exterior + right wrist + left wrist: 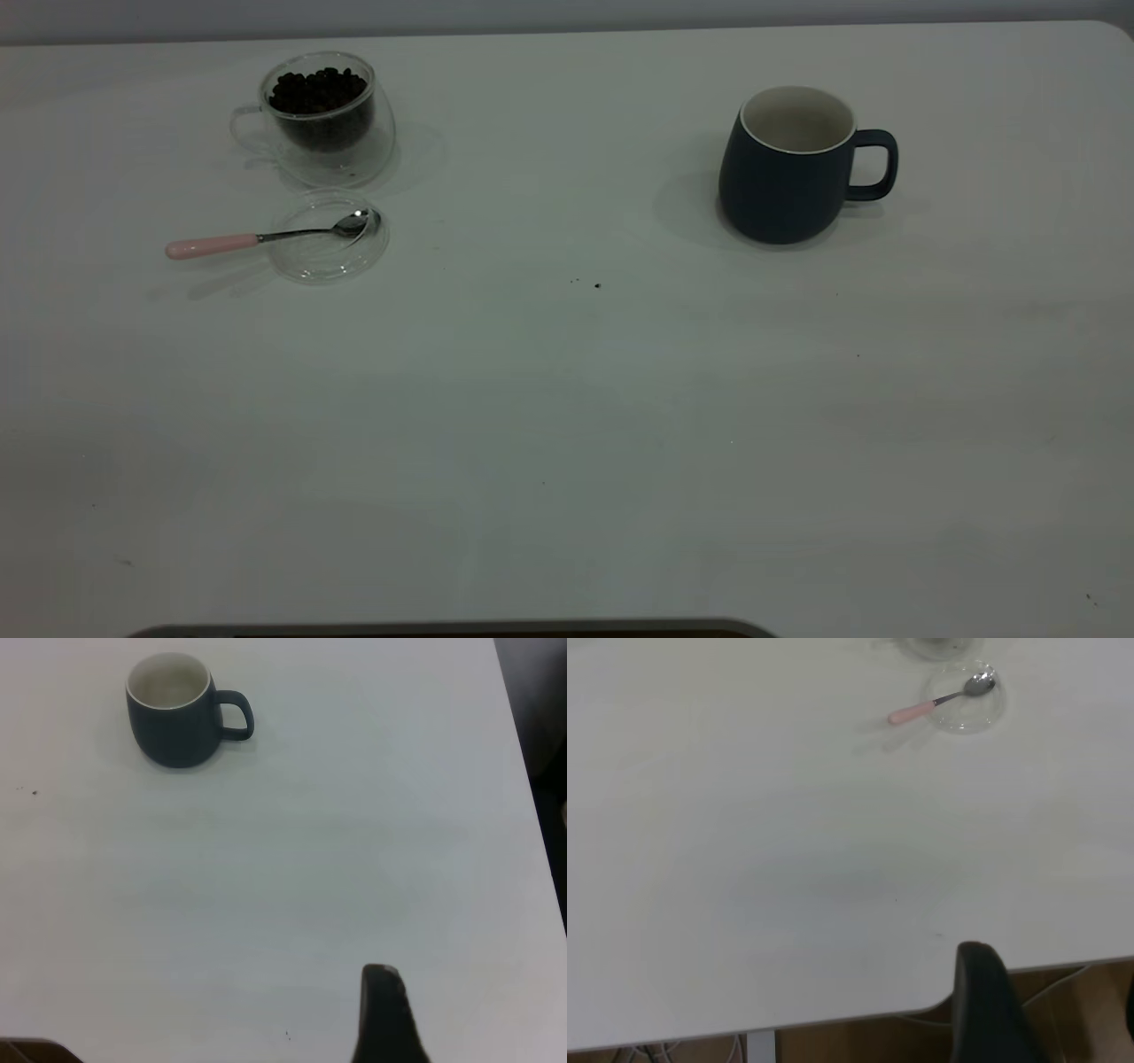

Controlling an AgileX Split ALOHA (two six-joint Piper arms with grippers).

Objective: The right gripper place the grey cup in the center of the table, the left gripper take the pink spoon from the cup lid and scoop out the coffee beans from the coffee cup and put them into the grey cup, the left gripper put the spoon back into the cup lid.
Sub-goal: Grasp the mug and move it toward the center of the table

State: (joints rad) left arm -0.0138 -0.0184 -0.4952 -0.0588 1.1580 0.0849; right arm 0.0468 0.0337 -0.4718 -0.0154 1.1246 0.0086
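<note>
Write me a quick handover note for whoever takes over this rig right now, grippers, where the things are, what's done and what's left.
Left gripper: back over the near table edge, holding nothing.
Right gripper: also back near the edge, holding nothing.
Grey cup: upright on the right side of the table, looks empty, not yet at the center.
Coffee cup: far left, upright, with coffee beans inside.
Cup lid: flat just in front of it, with the pink spoon bowl in it and the handle sticking out left.
Done: nothing.
Left: move the cup, scoop the beans, return the spoon.
</note>
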